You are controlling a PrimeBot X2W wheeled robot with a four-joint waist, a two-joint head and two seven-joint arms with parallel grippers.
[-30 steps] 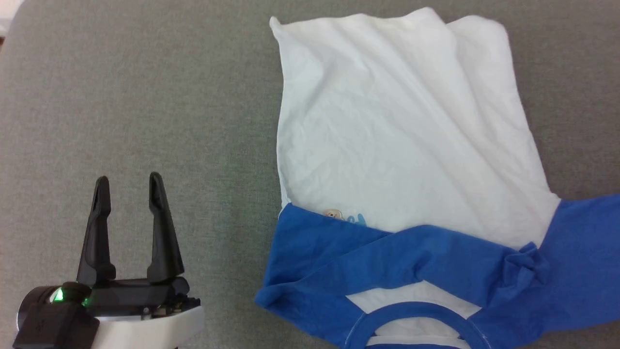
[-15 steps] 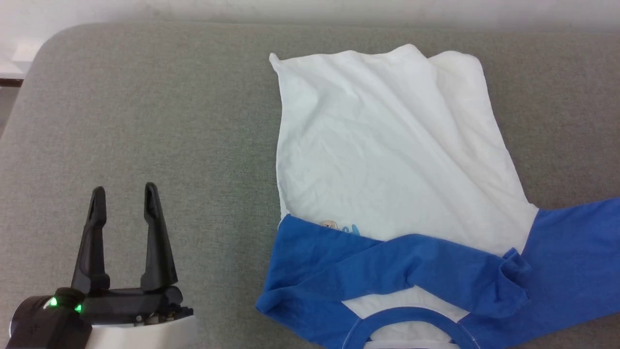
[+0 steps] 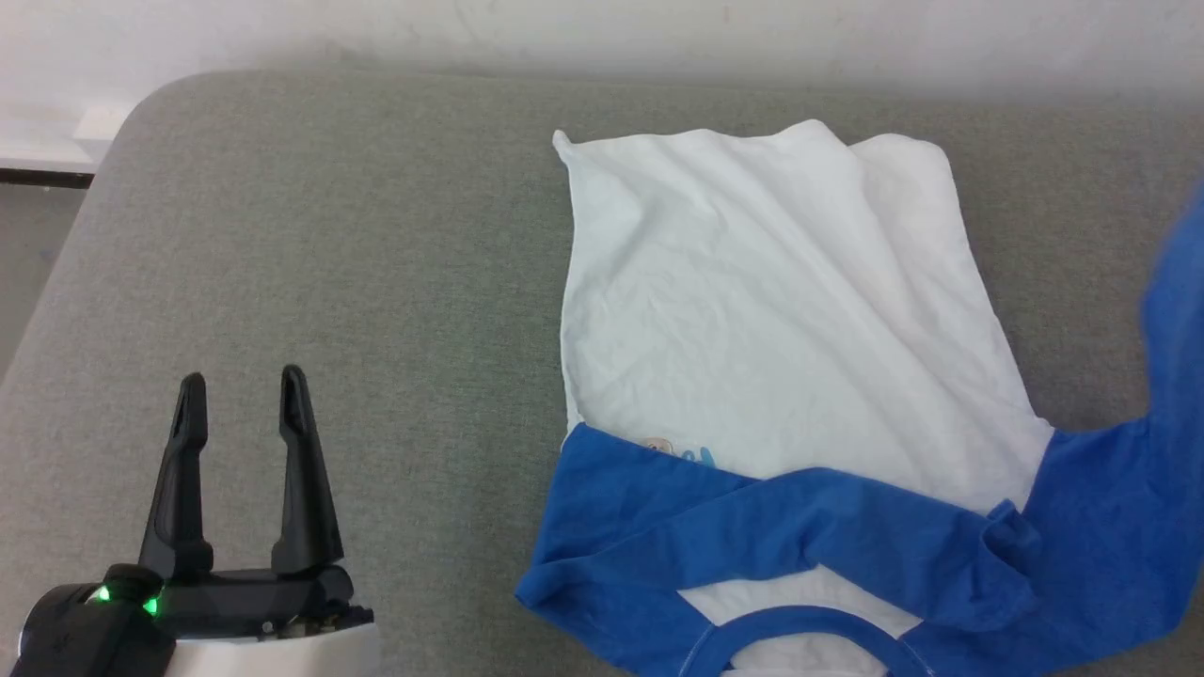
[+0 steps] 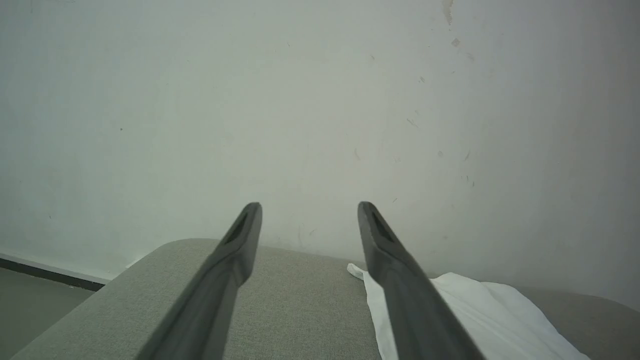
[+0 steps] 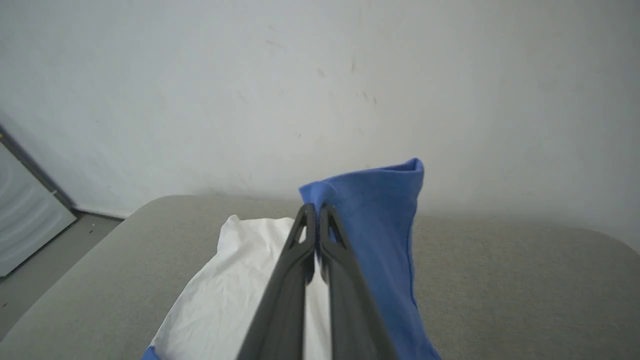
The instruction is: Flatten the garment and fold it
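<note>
One sleeve (image 5: 380,225): newly raised, pinched in my right gripper (image 5: 314,207); sleeve-fold likely starting.
Left gripper (image 3: 240,381): spread, empty, left of garment (image 3: 771,301).

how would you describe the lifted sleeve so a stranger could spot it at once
On the grey cushion lies a white T-shirt with blue sleeves. On the robot's right, the raised sleeve stands off the cushion, pinched in the shut right claw. The other sleeve lies folded across the chest.
</note>
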